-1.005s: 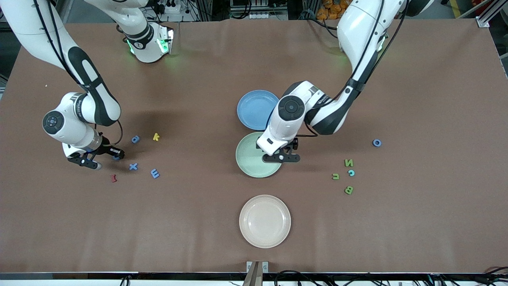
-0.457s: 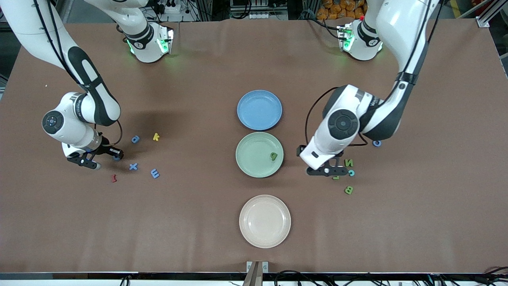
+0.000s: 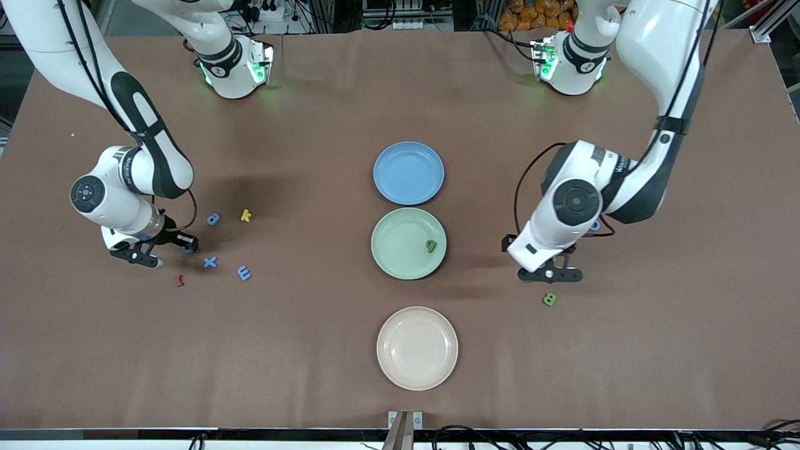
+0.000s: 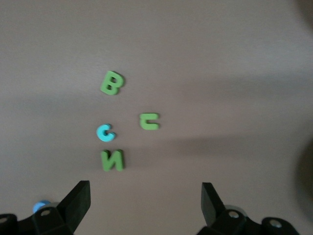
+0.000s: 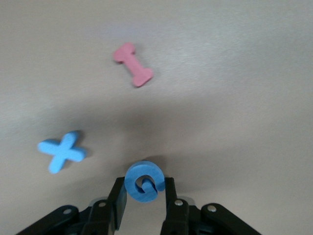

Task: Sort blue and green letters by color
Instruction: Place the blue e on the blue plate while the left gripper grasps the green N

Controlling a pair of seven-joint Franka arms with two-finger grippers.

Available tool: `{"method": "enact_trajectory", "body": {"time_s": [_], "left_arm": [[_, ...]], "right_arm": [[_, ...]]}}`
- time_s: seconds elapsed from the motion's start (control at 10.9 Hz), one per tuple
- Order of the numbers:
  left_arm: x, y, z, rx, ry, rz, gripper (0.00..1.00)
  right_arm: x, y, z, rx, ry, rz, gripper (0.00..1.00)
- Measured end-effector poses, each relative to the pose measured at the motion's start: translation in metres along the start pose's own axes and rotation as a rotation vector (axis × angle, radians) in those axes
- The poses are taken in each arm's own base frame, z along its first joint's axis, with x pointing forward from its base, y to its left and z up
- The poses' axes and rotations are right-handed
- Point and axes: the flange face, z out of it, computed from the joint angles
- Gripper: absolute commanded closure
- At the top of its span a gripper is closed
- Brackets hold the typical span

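My right gripper [image 5: 144, 190] is shut on a round blue letter [image 5: 142, 182], low over the table near the right arm's end [image 3: 187, 249]. Close by lie a blue x [image 3: 210, 262], a blue E [image 3: 244, 273] and a blue a [image 3: 213, 219]. My left gripper [image 3: 550, 274] hangs open and holds nothing, above a group of letters: green N [image 4: 112, 160], green u [image 4: 149, 121] and a cyan c [image 4: 105, 132]. A green B [image 3: 549, 299] lies nearer the camera. One green letter [image 3: 430, 245] rests in the green plate [image 3: 390, 253]. The left arm partly hides a blue O [image 3: 595, 225].
A blue plate [image 3: 409, 173] stands farther from the camera than the green plate, and a beige plate [image 3: 417, 348] stands nearer. A yellow k [image 3: 245, 215] and a dark red letter [image 3: 179, 280] lie among the blue letters.
My left arm swung from over the green plate to over the green letters, leaving a green letter in the plate. My right gripper closed on the round blue letter.
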Motion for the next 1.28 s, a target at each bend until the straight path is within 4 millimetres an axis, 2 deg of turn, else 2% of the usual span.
{"method": "enact_trajectory", "body": {"time_s": [0.09,0.27,0.37,0.46,0.64,0.73,0.91,1.1,1.28], "left_arm": [[-0.001,-0.021,0.009,-0.009,0.013,0.014,0.00],[-0.009,-0.048,0.029,-0.019,0.022,0.004,0.00],[-0.014,-0.058,0.041,-0.030,0.038,0.008,0.00],[-0.018,-0.069,0.053,-0.040,0.049,0.010,0.00],[-0.027,-0.085,0.072,-0.048,0.048,0.010,0.00],[-0.031,-0.085,0.078,-0.050,0.043,0.012,0.07],[-0.036,-0.089,0.091,-0.057,0.041,0.005,0.07],[-0.036,-0.098,0.101,-0.062,0.034,-0.011,0.07],[-0.036,-0.098,0.109,-0.067,0.030,-0.013,0.08]], "right_arm": [[0.000,-0.009,-0.010,0.000,-0.016,-0.006,0.93],[-0.004,-0.030,-0.039,-0.001,-0.048,0.012,0.93],[-0.011,-0.047,-0.056,-0.002,-0.072,0.025,0.93],[-0.023,-0.073,-0.072,0.004,-0.096,0.050,0.93],[-0.055,-0.148,-0.094,0.020,-0.107,0.082,0.93],[-0.079,-0.191,-0.097,0.029,-0.111,0.097,0.93],[-0.138,-0.275,-0.099,0.048,-0.131,0.094,0.92],[-0.193,-0.335,-0.105,0.052,-0.133,0.054,0.92],[-0.226,-0.384,-0.114,0.070,-0.117,0.011,0.91]]}}
